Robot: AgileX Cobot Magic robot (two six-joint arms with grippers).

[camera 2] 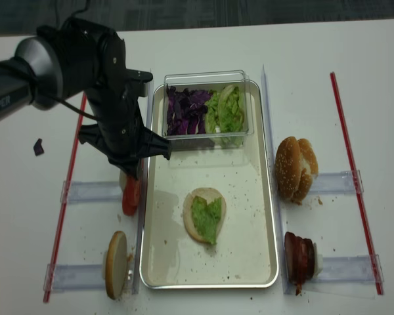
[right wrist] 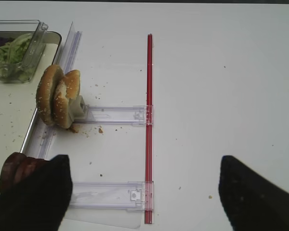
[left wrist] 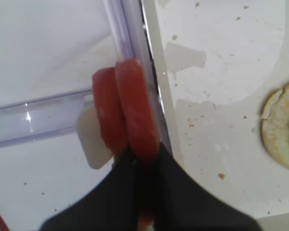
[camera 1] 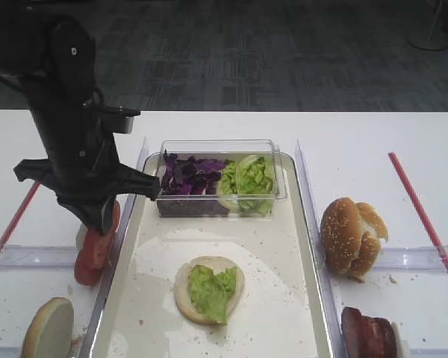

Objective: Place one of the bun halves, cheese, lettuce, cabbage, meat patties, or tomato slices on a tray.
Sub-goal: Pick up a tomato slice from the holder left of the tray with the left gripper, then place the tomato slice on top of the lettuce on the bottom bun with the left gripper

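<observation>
I judge this to be the pick-up step for a tomato slice. My left end effector [left wrist: 143, 161] has its jaws pinched together on the nearer of the two tomato slices [left wrist: 137, 108] standing on edge in the little rack just outside the tray's left rim. The second slice stands directly against the first, with a pale spacer behind them. From the overhead view the slices [camera 2: 131, 195] are just beside the tray [camera 2: 249, 197] but not yet over it.

Next, as I see it, I need to lift the gripped slice straight up so that it parts from its neighbour, carry it right over the rim, and lay it flat on the dressed bun half [camera 1: 208, 289]. The risk is that the neighbour sticks and comes along.

My right end effector [right wrist: 142, 190] shows only as two dark fingers [right wrist: 36, 195] spread wide apart over bare surface [right wrist: 221, 96], holding nothing.

On the tray floor lies one open bun half with a lettuce leaf [camera 1: 213, 290] on it. At the far end of the tray sits a clear plastic box [camera 1: 218, 177], with purple cabbage [camera 1: 190, 177] on its left and more lettuce on its right. Right of the tray, more bun halves [camera 1: 349, 236] stand on edge in a rack, and the meat patties [camera 1: 367, 333] stand nearer the camera. Another bun half [camera 1: 48, 327] stands on the near left.
</observation>
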